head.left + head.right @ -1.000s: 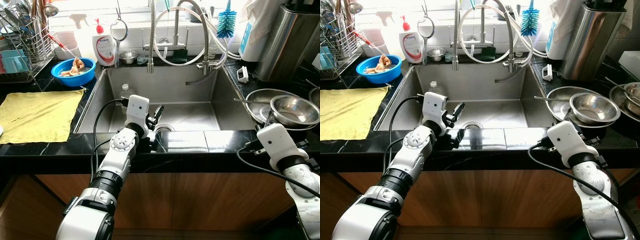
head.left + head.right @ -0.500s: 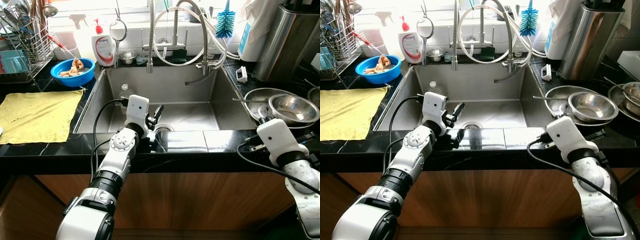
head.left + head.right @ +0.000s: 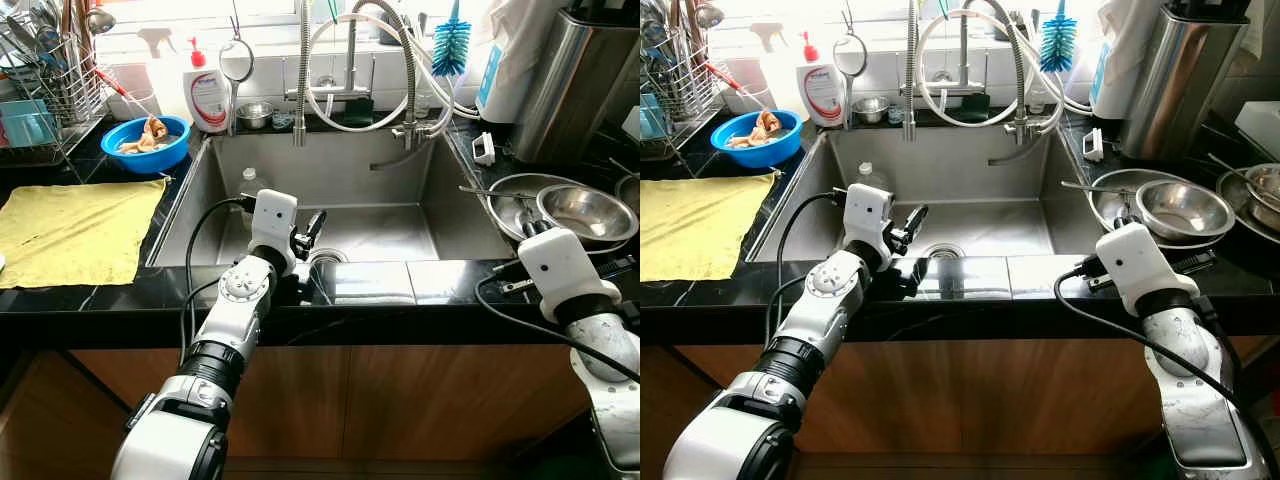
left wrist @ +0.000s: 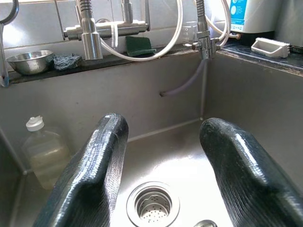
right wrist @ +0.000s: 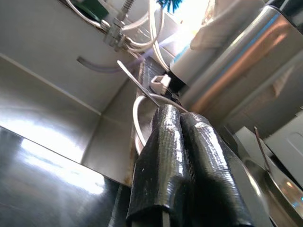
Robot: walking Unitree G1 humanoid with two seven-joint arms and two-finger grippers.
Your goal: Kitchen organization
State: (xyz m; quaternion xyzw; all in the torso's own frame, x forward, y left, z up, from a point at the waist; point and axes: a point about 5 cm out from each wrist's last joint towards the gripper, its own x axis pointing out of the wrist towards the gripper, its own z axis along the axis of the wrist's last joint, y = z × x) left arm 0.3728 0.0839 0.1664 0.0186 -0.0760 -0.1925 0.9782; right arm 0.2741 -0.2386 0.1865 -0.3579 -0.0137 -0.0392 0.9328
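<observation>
My left gripper [image 3: 313, 228] hangs open over the front of the steel sink [image 3: 400, 170], just above the drain [image 4: 153, 203], with nothing between its fingers. A plastic bottle [image 4: 42, 151] stands in the sink's far left corner. On the right counter a small steel bowl [image 3: 585, 212] rests in a wider steel pan [image 3: 505, 195], and a thin utensil handle [image 3: 480, 190] lies across the rim. My right gripper [image 5: 180, 116] is at the near edge of that pan, fingers pressed shut; their tips show just beyond its white wrist in the eye views.
A yellow cloth [image 3: 75, 230] covers the left counter. Behind it are a blue bowl of scraps [image 3: 150, 142], a soap bottle [image 3: 207, 95] and a dish rack [image 3: 45, 80]. Faucet hoses [image 3: 350, 60] loop over the sink; a tall steel canister [image 3: 580, 80] stands far right.
My right gripper has risen a little. The left arm has stayed put.
</observation>
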